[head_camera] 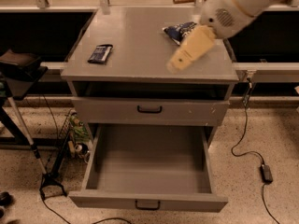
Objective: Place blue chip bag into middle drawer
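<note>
The blue chip bag (179,30) lies crumpled at the back right of the cabinet top (140,41), partly covered by my arm. My gripper (186,56), tan and blurred by motion, hangs over the right part of the top, just in front of the bag and apart from it. The white arm (238,3) comes in from the upper right. The middle drawer (93,167) is pulled fully out and empty inside, its black handle (147,204) at the front. The upper handled drawer (149,109) is pushed in.
A small flat dark packet (100,53) lies on the left of the top. A black stand (18,66) is to the left. Bottles and clutter (77,143) sit on the floor by the cabinet. A cable with a power adapter (266,173) lies on the floor at the right.
</note>
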